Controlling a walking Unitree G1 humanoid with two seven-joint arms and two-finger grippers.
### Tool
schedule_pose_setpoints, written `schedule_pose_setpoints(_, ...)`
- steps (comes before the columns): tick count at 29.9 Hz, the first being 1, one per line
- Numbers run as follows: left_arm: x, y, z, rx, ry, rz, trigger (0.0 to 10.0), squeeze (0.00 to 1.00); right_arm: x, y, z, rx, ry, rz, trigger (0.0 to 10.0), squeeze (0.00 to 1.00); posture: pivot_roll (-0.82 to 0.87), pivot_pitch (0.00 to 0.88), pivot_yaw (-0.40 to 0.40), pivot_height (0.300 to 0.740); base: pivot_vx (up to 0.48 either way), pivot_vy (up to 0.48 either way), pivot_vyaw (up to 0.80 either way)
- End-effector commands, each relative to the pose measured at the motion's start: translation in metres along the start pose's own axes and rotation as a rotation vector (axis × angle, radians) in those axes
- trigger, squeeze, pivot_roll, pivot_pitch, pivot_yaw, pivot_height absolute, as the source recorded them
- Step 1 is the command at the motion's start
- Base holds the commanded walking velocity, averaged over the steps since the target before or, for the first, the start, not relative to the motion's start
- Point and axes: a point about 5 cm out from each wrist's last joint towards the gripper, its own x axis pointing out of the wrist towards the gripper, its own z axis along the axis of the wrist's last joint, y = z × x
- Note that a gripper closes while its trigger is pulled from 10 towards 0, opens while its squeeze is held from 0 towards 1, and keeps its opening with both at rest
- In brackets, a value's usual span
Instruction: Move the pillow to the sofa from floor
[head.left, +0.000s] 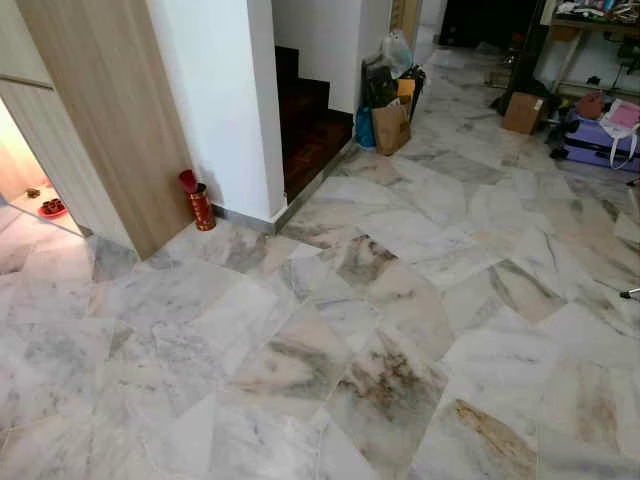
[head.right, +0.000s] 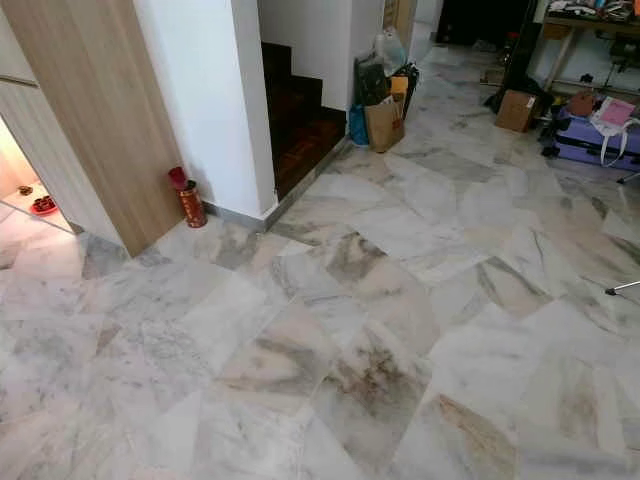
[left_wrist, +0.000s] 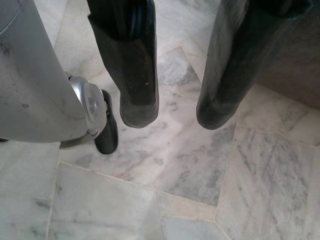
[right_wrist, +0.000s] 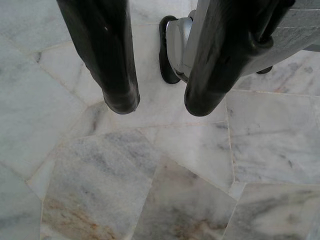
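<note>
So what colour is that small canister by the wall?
Red cylindrical canister with gold patterning; clearest in left eye view.

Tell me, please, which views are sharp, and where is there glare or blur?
Eye views: sharp, evenly lit marble floor; bright overexposed doorway at the far left. Left wrist view: open left gripper, fingertips slightly soft. Right wrist view: open right gripper, floor sharp.

Nothing here can be read. The red tin (head.left: 201, 207) standing against the white wall at the upper left of the frame carries some gold decoration, but it is too small to make out as letters. The brown paper bag (head.left: 390, 127) by the stairs and the cardboard box (head.left: 522, 112) at the upper right show plain faces, with no legible print. The marble floor (head.left: 380, 330) bears no marks or signs.
</note>
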Motion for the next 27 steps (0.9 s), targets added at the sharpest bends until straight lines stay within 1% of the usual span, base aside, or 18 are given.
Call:
schedule_pose_setpoints(1,-0.0001,0.0076,0.0102,-0.105,-0.065,-0.015,10.0,0.0,0.0425,0.0429,0.0928,-0.12,0.015,0.118,10.0,0.0,0.05,0.108,0.02,0.74,0.0,0.0,0.0)
schedule_pose_setpoints(23,-0.0001,0.0076,0.0102,-0.105,-0.065,-0.015,10.0,0.0,0.0425,0.0429,0.0928,-0.12,0.015,0.118,10.0,0.0,0.05,0.108,0.02,0.74,0.0,0.0,0.0)
schedule_pose_setpoints(24,-0.0003,0.0089,0.0107,-0.096,-0.069,-0.008,10.0,0.0,0.0424,0.041,0.0922,-0.14,0.018,0.106,10.0,0.0,0.05,0.108,0.02,0.74,0.0,0.0,0.0)
schedule_pose_setpoints(25,0.0,0.0068,0.01,-0.115,-0.066,-0.01,10.0,0.0,0.0423,0.0406,0.0921,-0.149,0.016,0.109,10.0,0.0,0.05,0.085,0.008,0.74,0.0,0.0,0.0)
schedule_pose_setpoints(27,0.0003,0.0035,0.0088,-0.142,-0.061,-0.014,10.0,0.0,0.0422,0.0411,0.0918,-0.151,0.017,0.121,10.0,0.0,0.06,0.087,0.009,0.74,0.0,0.0,0.0)
